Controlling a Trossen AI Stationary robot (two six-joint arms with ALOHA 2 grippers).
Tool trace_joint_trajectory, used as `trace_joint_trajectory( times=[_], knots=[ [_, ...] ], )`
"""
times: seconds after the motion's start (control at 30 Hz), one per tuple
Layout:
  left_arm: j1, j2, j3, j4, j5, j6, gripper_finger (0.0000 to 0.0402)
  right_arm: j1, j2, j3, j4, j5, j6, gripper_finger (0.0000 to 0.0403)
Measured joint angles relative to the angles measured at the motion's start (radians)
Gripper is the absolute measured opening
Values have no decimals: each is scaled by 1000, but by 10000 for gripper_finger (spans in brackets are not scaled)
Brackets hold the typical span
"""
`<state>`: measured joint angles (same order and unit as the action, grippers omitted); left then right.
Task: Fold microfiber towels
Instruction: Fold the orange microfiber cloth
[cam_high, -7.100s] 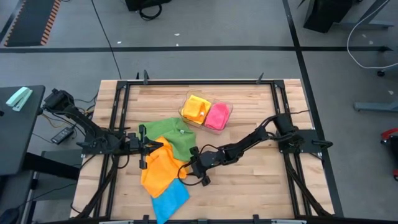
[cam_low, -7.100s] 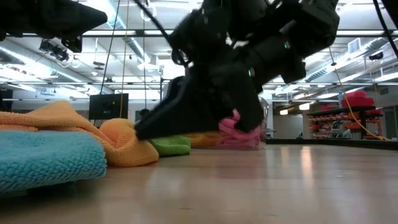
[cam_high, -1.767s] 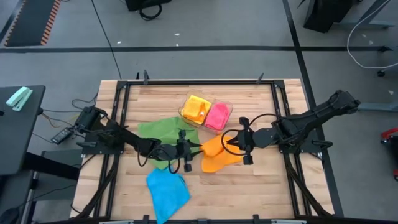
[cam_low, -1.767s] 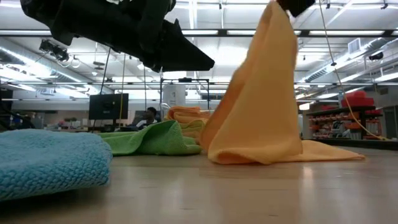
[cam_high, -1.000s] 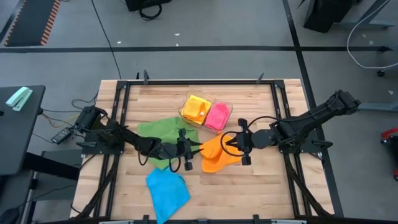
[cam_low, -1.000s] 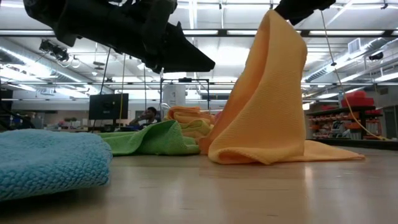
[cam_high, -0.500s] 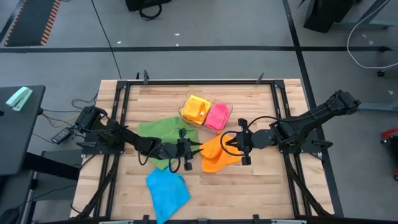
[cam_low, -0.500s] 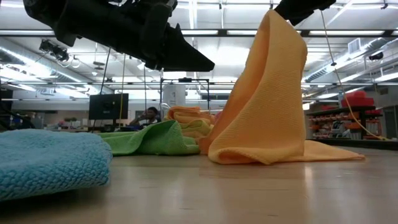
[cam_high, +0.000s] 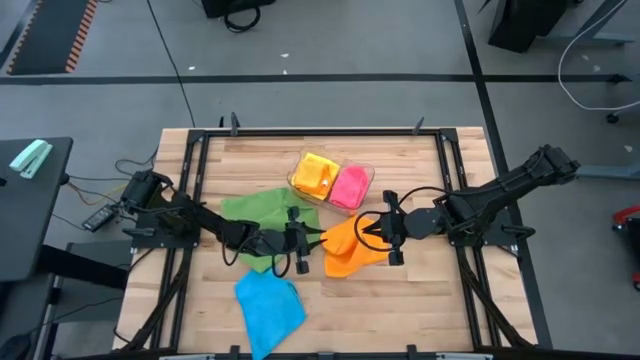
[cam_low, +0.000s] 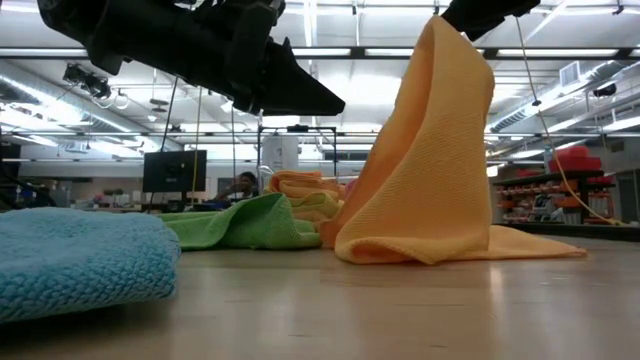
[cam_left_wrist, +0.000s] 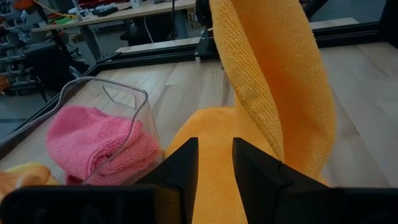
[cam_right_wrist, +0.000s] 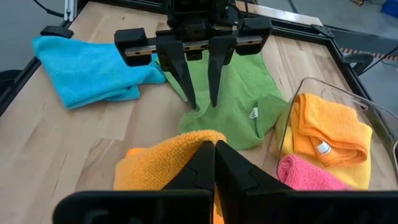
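Right gripper rose; green towel (cam_high: 262, 212), clear tray (cam_high: 365, 178) flank lifted orange towel (cam_high: 352, 245).

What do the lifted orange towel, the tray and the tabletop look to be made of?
Orange towel: soft knitted microfibre by the look, matte, with a fine looped nap, draping in limp folds from the right gripper. Tray: clear rigid plastic, glossy; the pink towel shows through its wall. Tabletop: pale wood planks, probably sealed, since the low view shows a faint sheen.

A robotics lab — strip ceiling lights (cam_low: 560, 52), monitor (cam_low: 174, 170), cluttered workbenches (cam_left_wrist: 93, 15).
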<state>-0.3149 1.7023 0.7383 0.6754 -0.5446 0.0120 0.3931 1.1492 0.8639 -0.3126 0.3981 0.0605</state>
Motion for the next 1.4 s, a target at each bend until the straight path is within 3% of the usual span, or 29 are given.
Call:
trace_joint_trajectory(
  times=[0.47, 1.4],
  knots=[
    [5, 0, 0, -1, 0, -94, 107, 0, 0, 0, 0, 0, 3, 10],
    [5, 0, -1, -25, 0, -106, 107, 0, 0, -1, 1, 0, -11, 10]
  ],
)
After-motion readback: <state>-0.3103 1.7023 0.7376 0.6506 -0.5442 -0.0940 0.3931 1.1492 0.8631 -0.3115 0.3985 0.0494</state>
